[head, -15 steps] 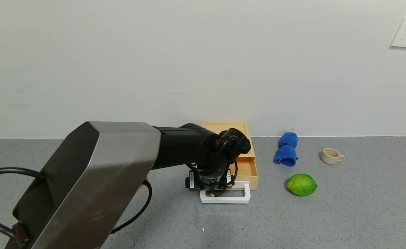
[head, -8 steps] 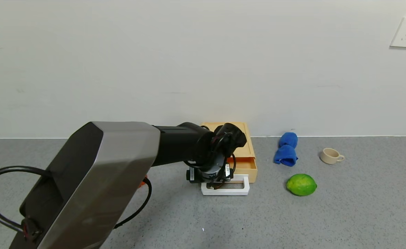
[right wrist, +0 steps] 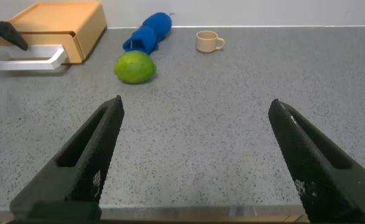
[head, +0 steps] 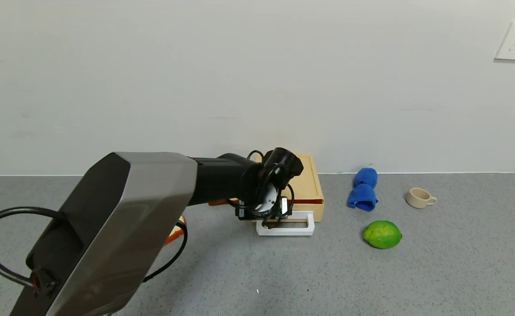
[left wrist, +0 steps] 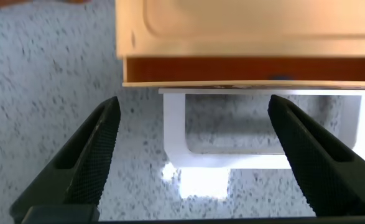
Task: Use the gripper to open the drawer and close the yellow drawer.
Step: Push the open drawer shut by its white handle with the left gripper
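The pale yellow drawer (head: 308, 210) sits almost fully inside its matching low case (head: 306, 182) by the wall; only a thin dark slit shows above its front (left wrist: 244, 67). Its white loop handle (head: 287, 227) lies on the table in front of it. My left gripper (head: 271, 223) is just above the handle's left part. In the left wrist view it (left wrist: 194, 107) is open, with the handle's left part between the spread jaws and the right jaw across the handle. My right gripper (right wrist: 196, 104) is open and empty over bare table, out of the head view.
A green lime (head: 382, 234), a folded blue cloth (head: 363, 189) and a small beige cup (head: 419, 197) lie right of the drawer. An orange thing (head: 172, 236) shows partly behind my left arm. The wall runs right behind the case.
The drawer has slid back into its case, from well open to nearly shut. My left gripper has moved toward the wall along with the handle.
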Controlling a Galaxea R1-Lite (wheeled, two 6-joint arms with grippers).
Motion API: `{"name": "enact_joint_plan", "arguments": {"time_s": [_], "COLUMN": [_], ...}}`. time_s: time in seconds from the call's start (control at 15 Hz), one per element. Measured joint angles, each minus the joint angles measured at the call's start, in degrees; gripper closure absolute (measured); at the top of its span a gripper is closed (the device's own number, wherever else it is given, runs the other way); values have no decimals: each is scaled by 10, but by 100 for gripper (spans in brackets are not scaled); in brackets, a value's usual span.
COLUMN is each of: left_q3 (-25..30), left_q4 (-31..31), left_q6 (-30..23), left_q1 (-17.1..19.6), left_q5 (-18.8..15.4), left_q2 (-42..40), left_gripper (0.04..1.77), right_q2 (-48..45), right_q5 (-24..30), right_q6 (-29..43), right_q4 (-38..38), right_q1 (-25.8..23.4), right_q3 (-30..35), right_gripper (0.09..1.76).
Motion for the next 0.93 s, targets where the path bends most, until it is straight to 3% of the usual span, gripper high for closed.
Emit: {"name": "enact_joint_plan", "arguments": {"time_s": [0.93], "left_q3": [-1], "left_q4": [-31], "left_q6": [28], "left_q1": [15], "left_q5": [0], "left_q2": [7], "left_gripper": [9], "right_q2": [0], "right_q5": [0], "right_q6": [0], "right_q4": [0], "right_q1": [0], "right_q3": [0], "right_gripper": [14]}}
